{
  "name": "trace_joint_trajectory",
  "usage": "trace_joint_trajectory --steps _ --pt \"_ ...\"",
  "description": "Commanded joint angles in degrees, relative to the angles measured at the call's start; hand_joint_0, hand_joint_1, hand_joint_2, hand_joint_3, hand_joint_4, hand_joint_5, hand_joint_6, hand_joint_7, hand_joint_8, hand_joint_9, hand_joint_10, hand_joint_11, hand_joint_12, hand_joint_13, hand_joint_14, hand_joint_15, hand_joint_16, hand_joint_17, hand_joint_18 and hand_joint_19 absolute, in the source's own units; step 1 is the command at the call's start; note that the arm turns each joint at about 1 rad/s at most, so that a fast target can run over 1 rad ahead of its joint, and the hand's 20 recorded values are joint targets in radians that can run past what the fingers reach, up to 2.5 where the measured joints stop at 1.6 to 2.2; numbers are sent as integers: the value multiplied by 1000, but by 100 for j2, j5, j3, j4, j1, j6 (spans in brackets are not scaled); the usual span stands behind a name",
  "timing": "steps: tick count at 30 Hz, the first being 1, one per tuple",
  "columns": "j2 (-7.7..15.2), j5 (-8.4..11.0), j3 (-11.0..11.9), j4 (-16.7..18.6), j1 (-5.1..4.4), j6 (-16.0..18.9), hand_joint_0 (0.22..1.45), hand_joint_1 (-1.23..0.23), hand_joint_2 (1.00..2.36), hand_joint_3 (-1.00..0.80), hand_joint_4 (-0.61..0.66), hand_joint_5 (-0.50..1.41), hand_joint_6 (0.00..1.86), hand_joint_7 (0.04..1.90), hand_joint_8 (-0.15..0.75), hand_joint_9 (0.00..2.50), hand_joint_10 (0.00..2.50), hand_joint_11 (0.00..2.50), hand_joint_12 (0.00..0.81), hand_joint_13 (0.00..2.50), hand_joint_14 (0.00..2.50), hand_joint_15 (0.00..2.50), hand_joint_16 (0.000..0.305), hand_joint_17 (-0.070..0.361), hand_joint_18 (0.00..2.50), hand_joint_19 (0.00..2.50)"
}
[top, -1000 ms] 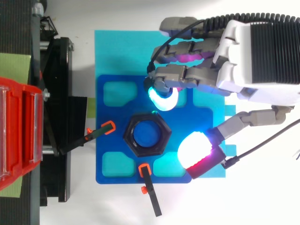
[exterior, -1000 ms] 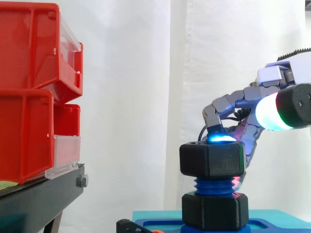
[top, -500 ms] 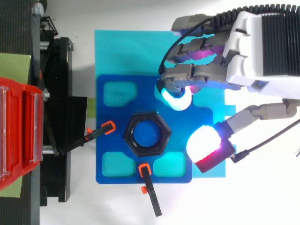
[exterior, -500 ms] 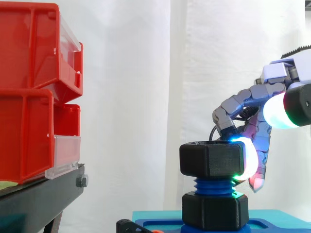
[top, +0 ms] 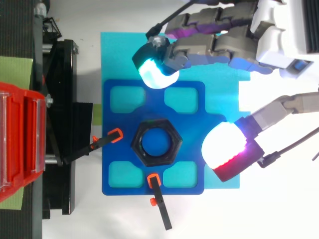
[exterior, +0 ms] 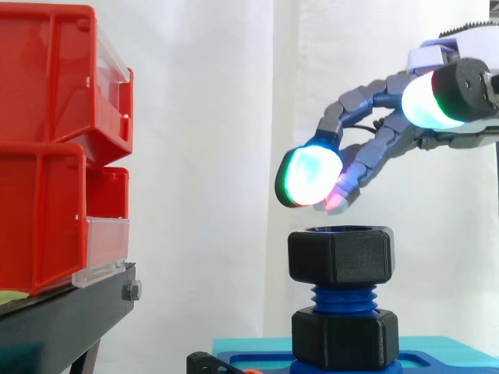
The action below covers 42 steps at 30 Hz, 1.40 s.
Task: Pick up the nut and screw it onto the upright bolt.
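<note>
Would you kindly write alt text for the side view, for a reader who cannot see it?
The robot hand hovers open above a black nut that sits threaded on an upright blue bolt. Red bins stand stacked at the left.

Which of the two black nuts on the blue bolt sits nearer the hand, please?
The upper nut, at the top of the bolt, beneath the hand; the lower nut sits at its foot.
</note>
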State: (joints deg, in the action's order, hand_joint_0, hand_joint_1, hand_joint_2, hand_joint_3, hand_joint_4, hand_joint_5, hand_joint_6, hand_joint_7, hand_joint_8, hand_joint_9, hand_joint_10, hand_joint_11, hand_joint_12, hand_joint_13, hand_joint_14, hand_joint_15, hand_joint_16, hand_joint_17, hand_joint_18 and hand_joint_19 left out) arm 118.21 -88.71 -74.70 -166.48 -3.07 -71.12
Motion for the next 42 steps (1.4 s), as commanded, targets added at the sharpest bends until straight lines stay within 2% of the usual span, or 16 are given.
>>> trace_joint_trajectory --steps 1,3,4,7,12,15,31,42 --pt "53 -112 17 221 26 11 436 -341 1000 -500 133 -168 502 676 245 747 0 0 358 513 1 0 51 115 218 57" --pt "70 -112 17 415 17 11 436 -338 1000 -500 136 -168 502 677 245 740 0 0 358 507 2 0 51 115 214 56" --pt "132 -77 17 529 -18 11 436 -337 1000 -500 133 -168 502 676 244 739 0 0 358 507 0 0 51 115 214 56" --pt "237 -68 17 608 -53 46 437 -335 1000 -500 133 -169 502 678 246 737 0 0 359 517 0 0 51 115 227 52" --pt "430 -24 17 889 -123 424 439 -333 1000 -500 138 -169 502 683 249 732 0 0 358 523 0 0 51 114 229 42" --pt "483 -24 8 986 -141 486 440 -329 1000 -500 142 -167 502 700 254 734 0 0 358 524 0 0 50 113 234 45" --pt "554 -33 8 854 -211 503 444 -328 1000 -500 153 -165 502 730 261 730 0 0 360 528 0 0 49 110 248 38" --pt "554 -50 8 678 -220 486 450 -343 1000 -500 147 -219 501 694 258 691 0 0 357 526 0 0 47 106 239 33"
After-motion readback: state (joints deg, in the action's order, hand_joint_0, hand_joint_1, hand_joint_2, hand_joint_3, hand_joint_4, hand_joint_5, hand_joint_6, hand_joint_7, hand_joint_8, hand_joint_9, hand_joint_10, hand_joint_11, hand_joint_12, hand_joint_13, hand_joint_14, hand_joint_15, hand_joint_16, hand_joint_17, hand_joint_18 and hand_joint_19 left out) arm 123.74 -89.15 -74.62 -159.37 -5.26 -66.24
